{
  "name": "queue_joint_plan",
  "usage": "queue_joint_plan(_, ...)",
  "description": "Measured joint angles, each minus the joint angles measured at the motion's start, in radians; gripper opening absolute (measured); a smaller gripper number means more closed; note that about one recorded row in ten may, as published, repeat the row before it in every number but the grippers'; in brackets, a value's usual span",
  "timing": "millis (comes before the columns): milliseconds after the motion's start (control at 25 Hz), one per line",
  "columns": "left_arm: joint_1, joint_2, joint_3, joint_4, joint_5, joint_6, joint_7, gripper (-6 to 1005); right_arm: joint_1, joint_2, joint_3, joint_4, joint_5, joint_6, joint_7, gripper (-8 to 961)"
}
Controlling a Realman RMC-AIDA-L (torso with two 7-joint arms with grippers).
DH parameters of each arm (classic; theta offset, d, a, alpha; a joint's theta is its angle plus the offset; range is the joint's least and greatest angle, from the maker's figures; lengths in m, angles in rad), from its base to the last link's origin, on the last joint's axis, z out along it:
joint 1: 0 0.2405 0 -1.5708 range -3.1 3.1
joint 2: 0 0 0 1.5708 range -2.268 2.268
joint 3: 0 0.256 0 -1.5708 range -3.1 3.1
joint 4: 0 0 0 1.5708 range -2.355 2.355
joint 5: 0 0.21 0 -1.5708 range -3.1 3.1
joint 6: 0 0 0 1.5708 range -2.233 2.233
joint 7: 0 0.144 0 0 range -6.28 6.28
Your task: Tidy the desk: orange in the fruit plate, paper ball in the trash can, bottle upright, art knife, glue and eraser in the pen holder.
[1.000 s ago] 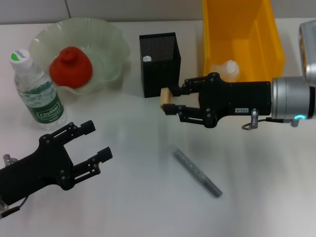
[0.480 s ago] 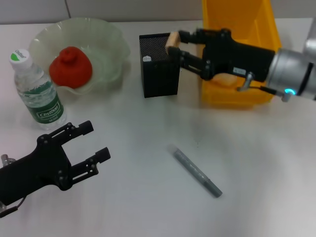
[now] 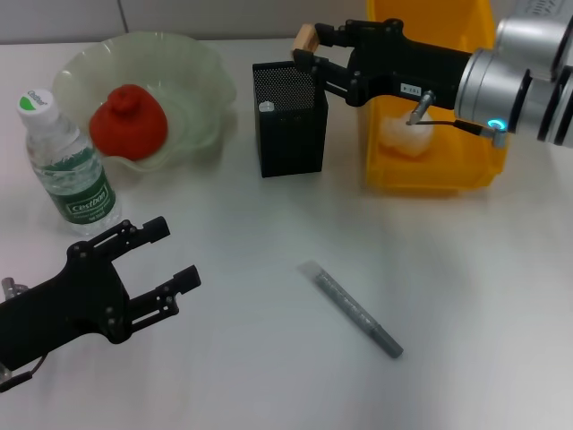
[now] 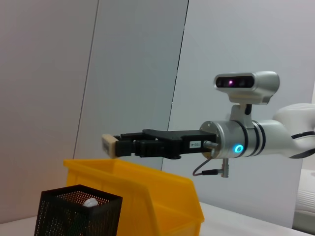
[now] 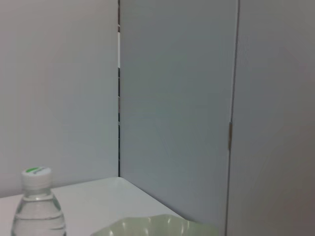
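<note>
**Right gripper holds the eraser above the pen holder**

The right gripper (image 3: 309,52) reaches in from the right, raised above the desk (image 3: 269,358), with its fingers closed on the eraser (image 3: 305,38). In the head view the tan block sits at the pen holder's (image 3: 289,121) far right corner; the left wrist view shows it well above the mesh cup (image 4: 78,214), clear of the rim and a little to one side. A small white object lies inside the holder.

The right arm crosses over the trash can (image 3: 439,98), the yellow bin just right of the pen holder. The paper ball (image 3: 403,134) lies inside it, partly hidden by the arm.

The orange (image 3: 128,121) rests in the fruit plate (image 3: 192,67) at the far left of the desk. The bottle (image 3: 67,170) stands upright just in front of the plate's left side, cap on.

A grey pen-like tool (image 3: 354,309) lies flat on the desk in front of the pen holder, well apart from it, angled from near-right to far-left.

The left gripper (image 3: 166,260) hovers low at the near left of the desk, its 2 fingers spread and holding nothing, pointed toward the middle of the table.
</note>
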Motion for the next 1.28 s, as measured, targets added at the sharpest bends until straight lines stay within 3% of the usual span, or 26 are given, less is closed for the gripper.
queue_joint_plan(360,-0.001,0.001,-0.001,0.000,-0.002,0.001,-0.006,758,0.019,0.003,-0.041,0.006,0.001,0.068,0.000,440)
queue_joint_plan(800,0.000,0.003,-0.002,0.000,-0.002,0.003,-0.007,758,0.012,0.002,-0.032,0.002,0.061,0.065,0.000,654)
queue_joint_plan(1000,0.000,0.006,0.002,0.003,0.003,0.003,-0.007,758,-0.036,-0.006,-0.030,-0.014,0.180,-0.079,0.037,710)
queue_joint_plan(1280,0.001,0.010,0.016,0.020,0.011,0.004,-0.007,758,-0.115,-0.032,-0.035,-0.156,0.075,-0.294,0.315,709)
